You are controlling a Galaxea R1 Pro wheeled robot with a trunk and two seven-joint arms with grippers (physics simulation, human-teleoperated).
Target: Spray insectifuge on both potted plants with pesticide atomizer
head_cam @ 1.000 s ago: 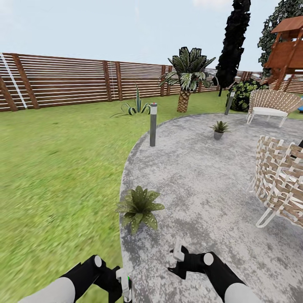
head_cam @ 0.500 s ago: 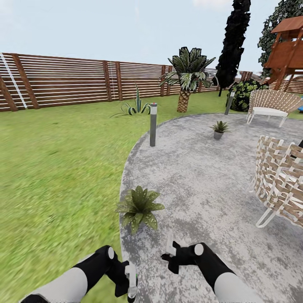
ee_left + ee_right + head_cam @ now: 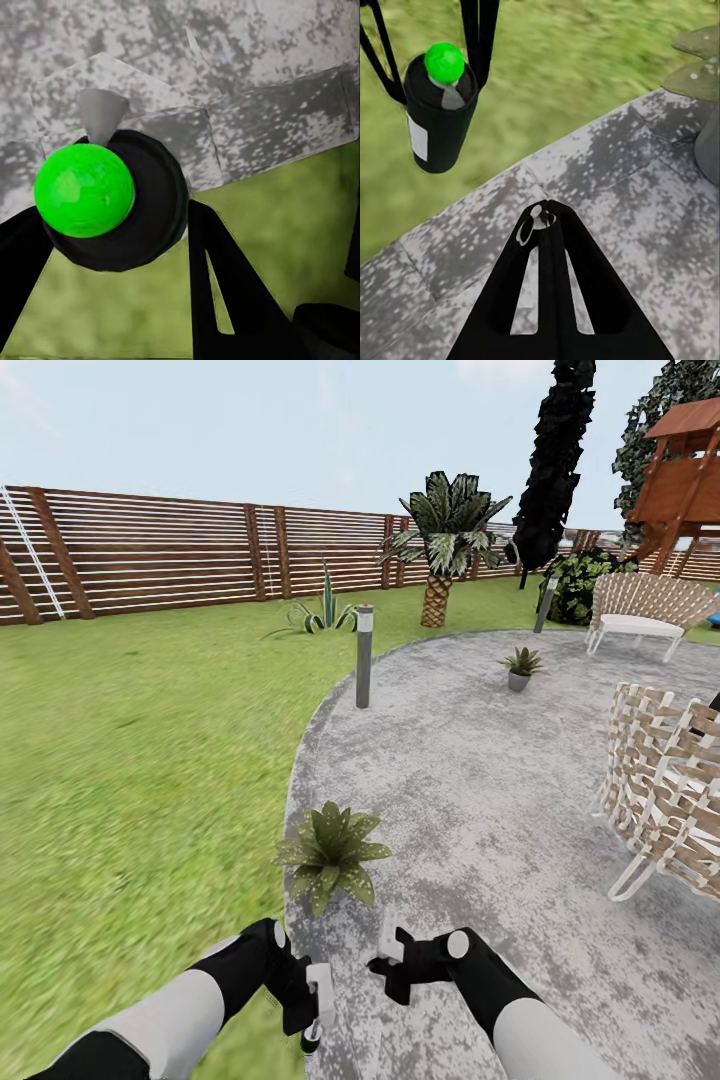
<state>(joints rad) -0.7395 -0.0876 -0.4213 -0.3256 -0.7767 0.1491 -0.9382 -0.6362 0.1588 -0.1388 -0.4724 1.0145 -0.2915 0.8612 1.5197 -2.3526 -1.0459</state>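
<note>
My left gripper (image 3: 316, 1000) is shut on the pesticide atomizer (image 3: 312, 1042), a dark bottle that hangs over the patio's edge. The left wrist view looks down on the atomizer (image 3: 112, 202), whose bright green cap sits between the black fingers. From the right wrist view the atomizer (image 3: 439, 112) shows its white label, held aloft over the grass. My right gripper (image 3: 385, 952) is shut and empty, just right of the bottle. One potted plant (image 3: 330, 852) stands right ahead of both grippers, its leaves (image 3: 701, 60) and grey pot also in the right wrist view. The other potted plant (image 3: 521, 665) is far across the patio.
The grey concrete patio (image 3: 480, 780) meets the lawn (image 3: 130, 760) on its left. A grey bollard lamp (image 3: 364, 656) stands at the patio's rim. A wicker chair (image 3: 665, 780) is at the right and another seat (image 3: 645, 610) further back. Palm (image 3: 445, 540), agave (image 3: 322, 615) and slat fence (image 3: 150, 550) line the back.
Both arms have reached further forward toward the near plant. The left gripper with the bottle has shifted right, and the right gripper has shifted left.
</note>
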